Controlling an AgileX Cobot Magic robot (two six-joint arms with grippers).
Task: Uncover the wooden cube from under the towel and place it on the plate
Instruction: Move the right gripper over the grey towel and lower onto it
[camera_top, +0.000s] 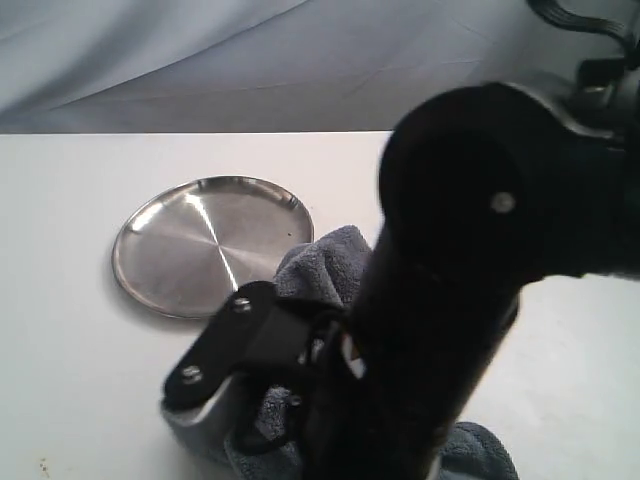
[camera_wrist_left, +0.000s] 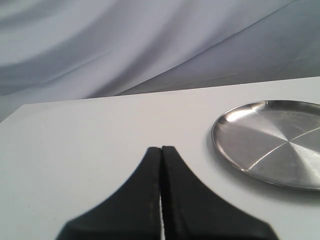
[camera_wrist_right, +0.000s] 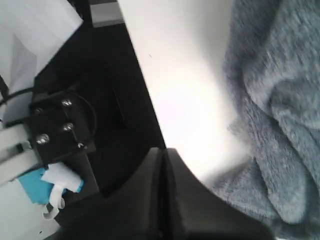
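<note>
The towel (camera_top: 320, 265) lies bunched near-right of the plate (camera_top: 200, 240), touching its rim; the wooden cube is hidden (presumably beneath). The right gripper (camera_wrist_right: 165, 155), jaws pressed together beside the towel with nothing visibly held, should open and pinch a fold. The left gripper (camera_wrist_left: 161, 150) is likewise closed.

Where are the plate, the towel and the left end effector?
plate (camera_top: 190, 250), exterior view, bare brushed middle.
towel (camera_top: 325, 265), exterior view, fold nearest the plate.
left end effector (camera_wrist_left: 161, 149), left wrist view, between its closed fingertips.
</note>
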